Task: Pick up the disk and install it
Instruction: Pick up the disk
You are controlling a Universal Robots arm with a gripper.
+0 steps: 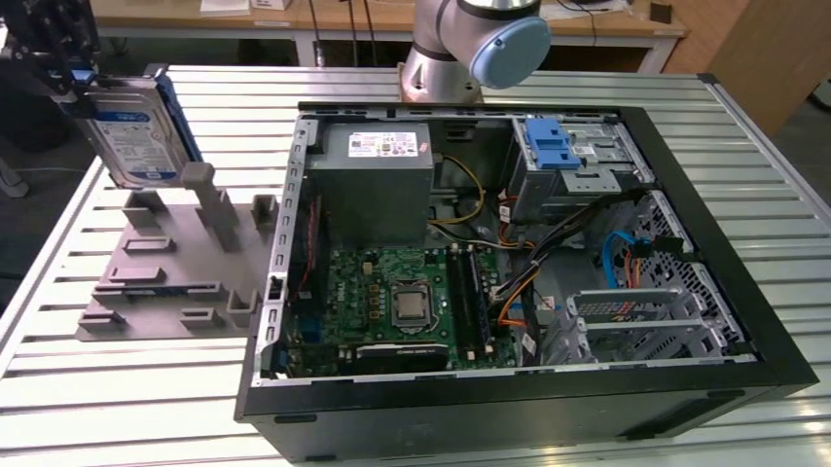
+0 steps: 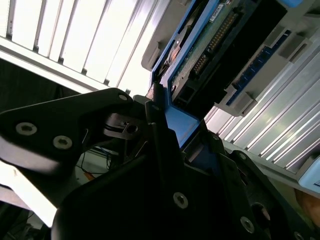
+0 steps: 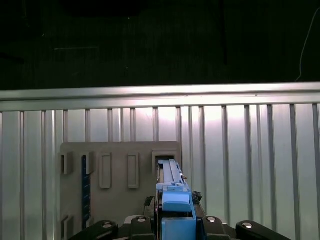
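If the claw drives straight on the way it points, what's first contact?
The claw points down with the disk clamped ahead of it, so the disk's lower end would likely meet the grey fixture plate first, near the slot beneath it. The gap is hard to judge.

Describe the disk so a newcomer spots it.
Start at the open computer case; at the exterior view's left lies a grey fixture plate. Upright above it, in the gripper, is the disk: silver, blue-and-white label, blue frame, unlike the plate's plain grey posts.
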